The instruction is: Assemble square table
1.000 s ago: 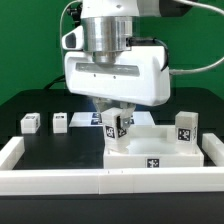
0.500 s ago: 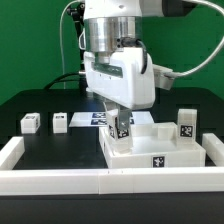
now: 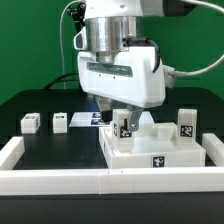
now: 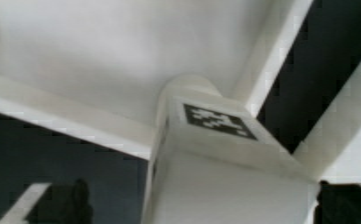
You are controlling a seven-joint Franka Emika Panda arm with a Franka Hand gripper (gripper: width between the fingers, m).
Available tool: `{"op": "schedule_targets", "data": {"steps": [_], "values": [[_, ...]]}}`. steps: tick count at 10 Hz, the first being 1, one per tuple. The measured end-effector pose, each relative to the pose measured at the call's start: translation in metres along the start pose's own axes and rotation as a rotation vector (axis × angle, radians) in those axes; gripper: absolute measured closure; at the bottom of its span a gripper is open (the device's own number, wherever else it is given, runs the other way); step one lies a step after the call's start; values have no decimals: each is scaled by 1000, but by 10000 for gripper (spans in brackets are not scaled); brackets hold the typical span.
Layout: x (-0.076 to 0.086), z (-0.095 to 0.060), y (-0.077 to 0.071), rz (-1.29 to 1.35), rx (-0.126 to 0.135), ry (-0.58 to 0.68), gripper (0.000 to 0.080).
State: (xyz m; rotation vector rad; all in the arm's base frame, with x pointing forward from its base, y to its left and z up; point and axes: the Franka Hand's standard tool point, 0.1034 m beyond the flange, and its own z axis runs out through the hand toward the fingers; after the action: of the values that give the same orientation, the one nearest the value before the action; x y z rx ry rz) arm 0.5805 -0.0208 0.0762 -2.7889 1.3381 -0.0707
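Hand hanging straight down over the square table's slab, and as far as I can see it is open. In the wrist view one dark finger stands off from the leg post with a gap between them, so nothing is gripped.

That leg post stands upright right under the hand, its black-and-white tag facing the exterior camera. It sits at the corner of the slab toward the exterior view's left.

The slab itself is white and tray-like, with a tag on its near side. It lies on the black worktop just behind the low white wall, toward the exterior view's right.

A second leg post stands upright on the slab's corner at the exterior view's right, tag showing too.

Farther out — well apart from the slab, toward the exterior view's left — two loose leg posts sit near each other on the worktop. Between them and the hand, farther back, the marker board lies flat, partly hidden by the arm. The wall runs along the front edge and turns back at both ends.
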Motion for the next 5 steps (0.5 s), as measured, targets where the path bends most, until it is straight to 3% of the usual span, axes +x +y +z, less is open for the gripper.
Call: {"op": "schedule_targets", "data": {"steps": [5], "values": [[-9,1,-6,-515,5,-6,150]]}}
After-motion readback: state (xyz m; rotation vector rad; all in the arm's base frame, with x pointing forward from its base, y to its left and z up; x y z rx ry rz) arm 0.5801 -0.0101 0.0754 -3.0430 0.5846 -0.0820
